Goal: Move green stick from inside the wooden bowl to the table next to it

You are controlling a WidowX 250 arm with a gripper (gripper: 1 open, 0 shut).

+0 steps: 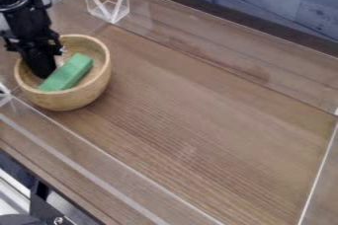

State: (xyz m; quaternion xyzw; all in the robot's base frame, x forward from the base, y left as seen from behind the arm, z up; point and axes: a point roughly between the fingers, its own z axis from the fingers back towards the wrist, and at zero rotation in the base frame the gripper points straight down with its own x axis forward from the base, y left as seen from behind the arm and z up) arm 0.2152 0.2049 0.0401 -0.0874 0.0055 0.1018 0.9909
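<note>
— Gripper (42, 69) pointing straight down into the wooden bowl (82, 91), jaws pinched tight together.

— Has it got the green stick (66, 73)?

— Can't tell; its tip sits at the stick's left end, and the stick lies tilted inside the bowl.

— And beyond?

— Table (211, 111) stretching back to a clear acrylic wall (224, 22).

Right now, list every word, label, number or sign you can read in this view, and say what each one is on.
None: no readable text in this view.
Round light-tan wooden bowl: wood grain only.
Flat bright-green rectangular block: plain.
Dark-brown wood-grain table and clear acrylic walls: unmarked.
Black pincer: no legible label.
</note>
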